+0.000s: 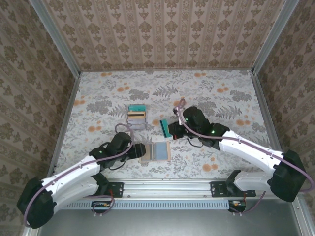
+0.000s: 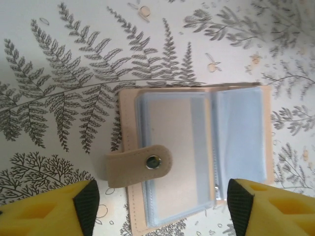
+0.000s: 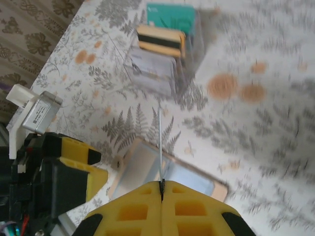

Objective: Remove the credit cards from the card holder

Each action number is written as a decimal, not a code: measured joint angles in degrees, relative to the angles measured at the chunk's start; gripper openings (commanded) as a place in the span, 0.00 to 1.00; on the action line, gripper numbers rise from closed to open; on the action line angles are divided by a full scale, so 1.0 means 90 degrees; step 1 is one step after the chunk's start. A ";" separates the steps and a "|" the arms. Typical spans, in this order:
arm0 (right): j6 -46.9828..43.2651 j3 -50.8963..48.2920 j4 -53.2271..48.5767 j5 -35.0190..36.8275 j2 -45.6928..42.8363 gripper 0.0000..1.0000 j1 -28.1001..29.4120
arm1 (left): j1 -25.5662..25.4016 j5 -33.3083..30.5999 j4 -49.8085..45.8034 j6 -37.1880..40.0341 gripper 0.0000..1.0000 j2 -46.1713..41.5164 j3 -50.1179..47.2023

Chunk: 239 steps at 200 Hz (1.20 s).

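- Left end effector (image 2: 162, 202) wide; tan leather-like bifold card holder (image 2: 197, 147) lies open on floral bench (image 2: 59, 59) between its jaws.
- Right end effector (image 3: 161, 185) clamps thin teal-green credit card (image 1: 165, 129) edge-on.

Counting it up, I get four credit cards (image 1: 136, 116) if you include the separate teal card (image 1: 165, 129), plus one card holder (image 1: 155, 152) and two robot arms (image 1: 78, 174).

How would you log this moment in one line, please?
left gripper open by card holder | right gripper shut on teal card | three cards aside
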 measured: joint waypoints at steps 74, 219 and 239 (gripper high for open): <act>-0.3160 0.2914 -0.1020 0.0138 0.2725 0.00 0.0000 | 0.0160 -0.0228 -0.1178 0.0085 1.00 -0.1100 0.0340; -0.7094 0.7111 -0.2290 -0.0034 0.5940 0.00 0.0002 | 0.0376 -0.0712 -0.3330 -0.0194 1.00 -0.3327 0.0459; -0.7210 0.7485 -0.2586 0.0044 0.6280 0.00 0.0002 | 0.0376 -0.0782 -0.3419 -0.0257 1.00 -0.3395 0.0459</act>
